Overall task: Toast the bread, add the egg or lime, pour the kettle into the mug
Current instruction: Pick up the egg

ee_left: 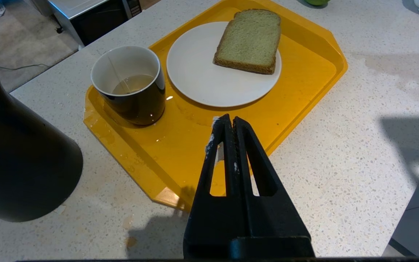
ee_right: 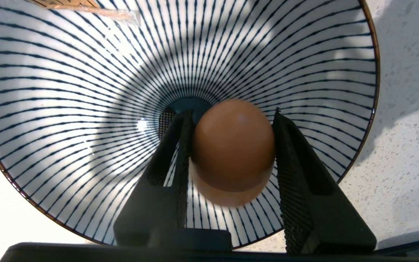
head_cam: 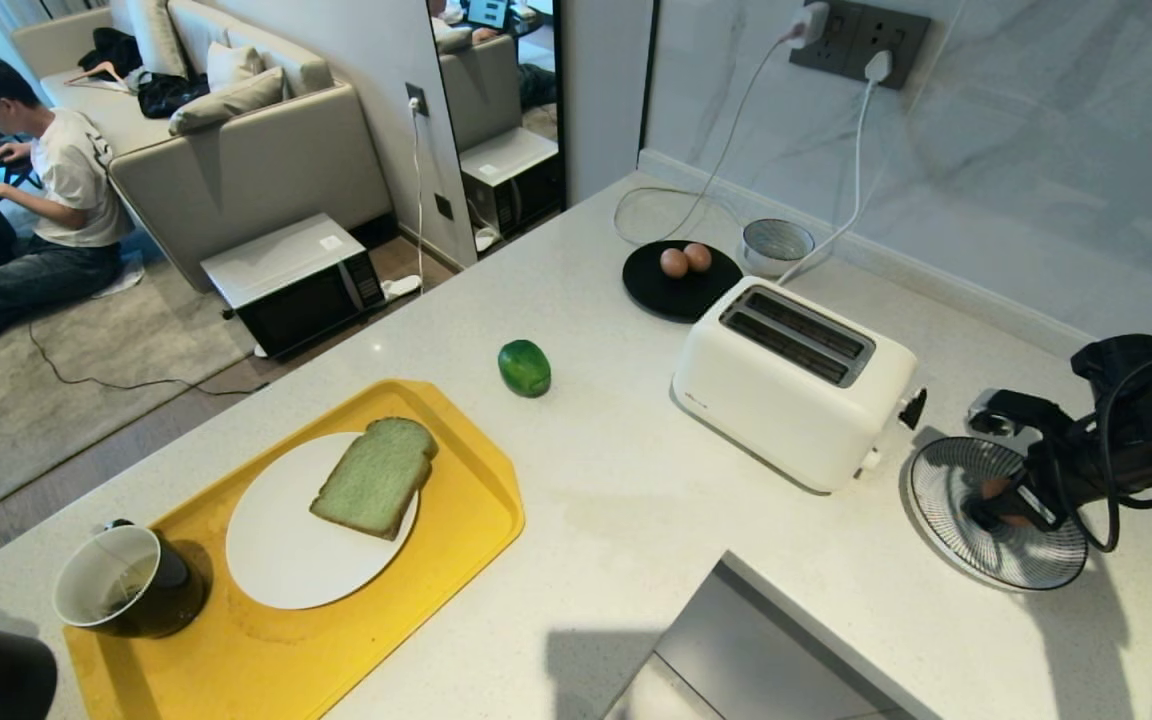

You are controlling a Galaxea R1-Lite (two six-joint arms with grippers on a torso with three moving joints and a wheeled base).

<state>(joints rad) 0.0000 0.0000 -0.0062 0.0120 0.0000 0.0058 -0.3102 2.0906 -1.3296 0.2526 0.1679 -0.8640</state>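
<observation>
The brown egg (ee_right: 231,145) lies in a blue-striped bowl (ee_right: 86,109) at the counter's right end (head_cam: 936,470). My right gripper (ee_right: 231,112) reaches down into the bowl, with one finger on each side of the egg (head_cam: 998,490). The green bread (head_cam: 376,478) rests on a white plate (head_cam: 276,560) on the yellow tray (head_cam: 236,660), beside the dark mug (head_cam: 121,580) holding pale liquid. The lime (head_cam: 524,367) sits on the counter behind the tray. My left gripper (ee_left: 230,118) hovers shut over the tray's near edge, with the black kettle (ee_left: 16,156) beside it.
A white toaster (head_cam: 796,385) stands mid-counter, plugged into the wall. Behind it are a black plate (head_cam: 681,295) with two brown eggs and a small striped bowl (head_cam: 778,243). A person (head_cam: 36,200) sits on the floor far left, beyond the counter.
</observation>
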